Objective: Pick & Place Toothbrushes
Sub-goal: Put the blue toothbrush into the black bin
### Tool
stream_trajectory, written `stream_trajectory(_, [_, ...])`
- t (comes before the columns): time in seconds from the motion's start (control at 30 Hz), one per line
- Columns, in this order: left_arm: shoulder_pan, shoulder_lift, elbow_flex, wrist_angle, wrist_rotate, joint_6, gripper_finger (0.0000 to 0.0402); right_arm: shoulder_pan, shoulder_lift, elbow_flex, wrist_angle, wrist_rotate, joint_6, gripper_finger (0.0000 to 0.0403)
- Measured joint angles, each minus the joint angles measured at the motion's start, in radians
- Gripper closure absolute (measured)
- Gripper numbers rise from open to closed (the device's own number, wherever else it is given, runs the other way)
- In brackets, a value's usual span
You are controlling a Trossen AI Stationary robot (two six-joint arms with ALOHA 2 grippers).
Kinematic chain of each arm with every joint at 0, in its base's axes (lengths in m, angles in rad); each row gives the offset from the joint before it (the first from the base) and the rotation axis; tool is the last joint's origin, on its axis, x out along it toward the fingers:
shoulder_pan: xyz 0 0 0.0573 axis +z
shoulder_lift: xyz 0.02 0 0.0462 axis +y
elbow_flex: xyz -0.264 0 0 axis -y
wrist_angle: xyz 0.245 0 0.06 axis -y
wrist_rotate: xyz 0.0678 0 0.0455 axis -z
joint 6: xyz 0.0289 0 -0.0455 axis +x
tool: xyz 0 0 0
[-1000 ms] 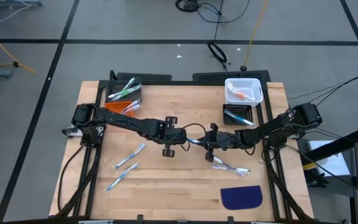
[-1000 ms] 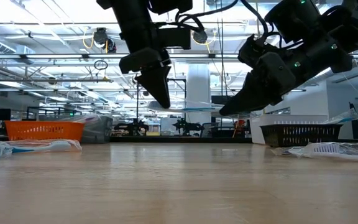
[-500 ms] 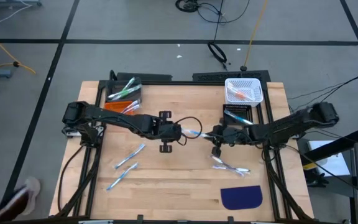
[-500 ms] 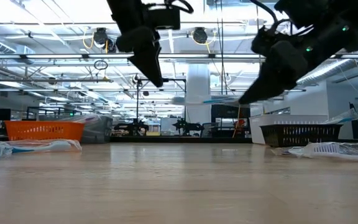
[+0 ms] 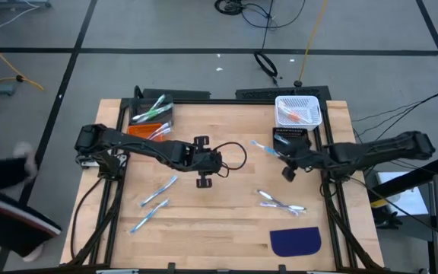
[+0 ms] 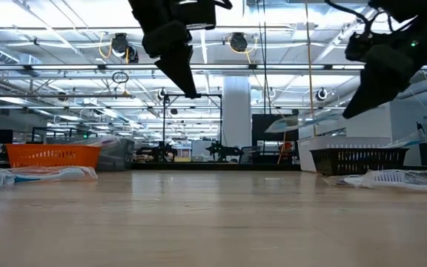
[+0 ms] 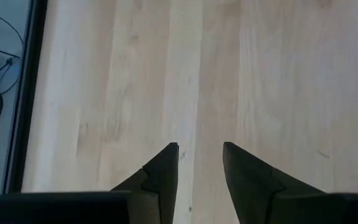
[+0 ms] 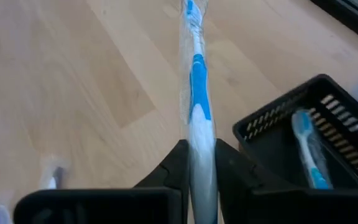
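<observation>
From the left of the table: two loose toothbrushes [image 5: 157, 192] lie on the bare wood at the near left, and an orange bin [image 5: 151, 120] at the far left corner holds green and pink ones.

My left gripper [image 7: 200, 163] hangs above the middle of the table [image 5: 226, 228], its fingers apart with nothing between them, only wood grain below.

Right of centre, my right gripper [image 8: 197, 163] has its fingers clamped on the handle end of a wrapped blue and white toothbrush [image 8: 193, 74], which sticks out ahead of it, in the air beside the black bin [image 8: 316, 140]. That bin already holds a blue one. The white bin [image 5: 298, 111] behind it holds orange ones. Two more crossed toothbrushes [image 5: 281, 203] lie near the right, with a dark blue mat [image 5: 295, 241] nearest me.

I judge these brushes light and stiff, but the clear wrapper looks slippery. I would grip mid-handle, across the narrow width, so they neither swing nor slide out.
</observation>
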Motion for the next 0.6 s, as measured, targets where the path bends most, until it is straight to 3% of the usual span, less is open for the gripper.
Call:
stream_trajectory(0.23, [0.0,-0.001,0.0,0.006,0.001,0.0,0.0273,0.0,-0.14,0.0,-0.222,0.001,0.08,0.0364])
stream_trajectory(0.6, [0.0,-0.001,0.0,0.041,0.002,-0.003,0.0273,0.0,-0.215,0.068,-0.494,0.079,0.226,0.0364])
